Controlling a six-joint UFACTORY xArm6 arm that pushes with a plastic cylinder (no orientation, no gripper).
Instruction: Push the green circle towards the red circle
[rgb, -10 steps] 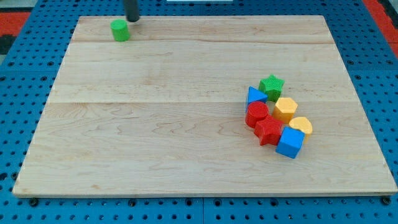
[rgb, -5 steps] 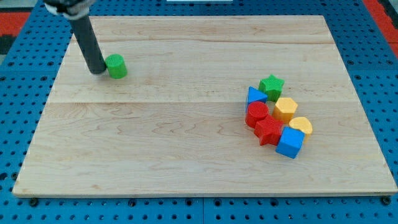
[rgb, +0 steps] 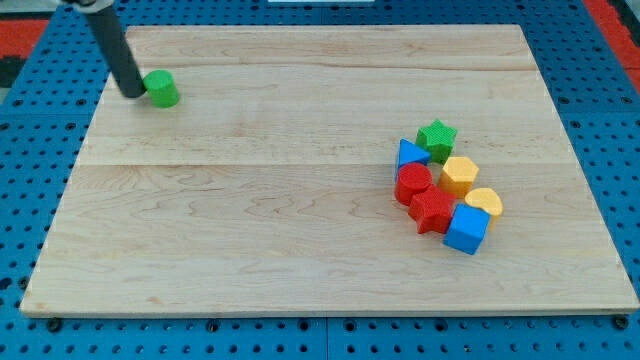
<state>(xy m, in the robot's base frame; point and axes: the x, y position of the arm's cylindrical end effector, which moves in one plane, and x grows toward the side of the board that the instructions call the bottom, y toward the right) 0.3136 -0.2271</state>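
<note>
The green circle (rgb: 161, 89) sits on the wooden board near its upper left corner. My tip (rgb: 133, 93) is just to the left of the green circle, touching or almost touching it. The red circle (rgb: 412, 182) lies far off at the view's right, inside a tight cluster of blocks.
Around the red circle: a green star (rgb: 437, 136), a blue triangle (rgb: 409, 154), a yellow hexagon (rgb: 460, 174), a yellow rounded block (rgb: 485, 203), a red star (rgb: 433, 211) and a blue cube (rgb: 466, 229). The board (rgb: 300, 200) lies on a blue pegboard.
The green circle went from the top edge down, then back up and left. My tip came from behind the block to its left side and follows it.
</note>
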